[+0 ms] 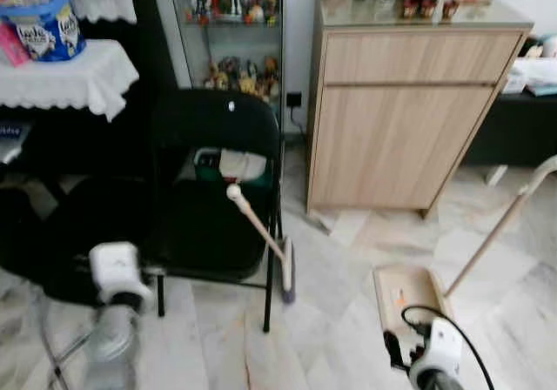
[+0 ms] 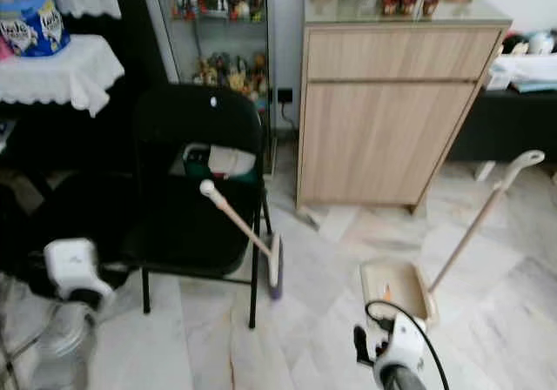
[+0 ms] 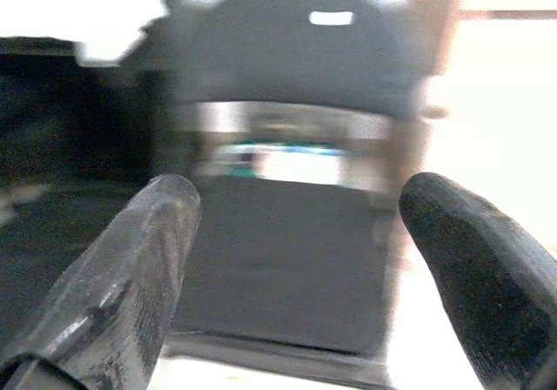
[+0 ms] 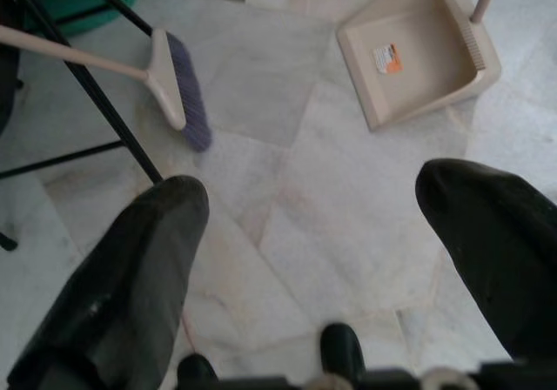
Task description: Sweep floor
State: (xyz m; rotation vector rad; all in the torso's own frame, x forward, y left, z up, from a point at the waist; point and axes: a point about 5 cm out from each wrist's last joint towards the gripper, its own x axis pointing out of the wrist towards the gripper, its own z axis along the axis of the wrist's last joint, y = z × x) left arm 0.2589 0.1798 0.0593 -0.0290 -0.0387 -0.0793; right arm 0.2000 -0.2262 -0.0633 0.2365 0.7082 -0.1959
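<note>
A broom (image 1: 259,230) with a beige handle leans against the seat of a black folding chair (image 1: 213,190). Its purple-bristled head (image 4: 181,92) rests on the marble floor by the chair's front leg. To the right, a beige dustpan (image 1: 407,289) lies flat, its long handle (image 1: 494,233) slanting up to the right. My left gripper (image 3: 300,233) is open and faces the chair seat, holding nothing. My right gripper (image 4: 313,225) is open well above the floor, nearer to me than the broom head and the dustpan (image 4: 416,49).
A wooden cabinet (image 1: 400,111) stands behind the dustpan, with a glass display case (image 1: 231,33) to its left. A table with a white lace cloth (image 1: 70,77) and a blue tub (image 1: 43,24) stands far left. A dark low bench (image 1: 522,124) is at the right.
</note>
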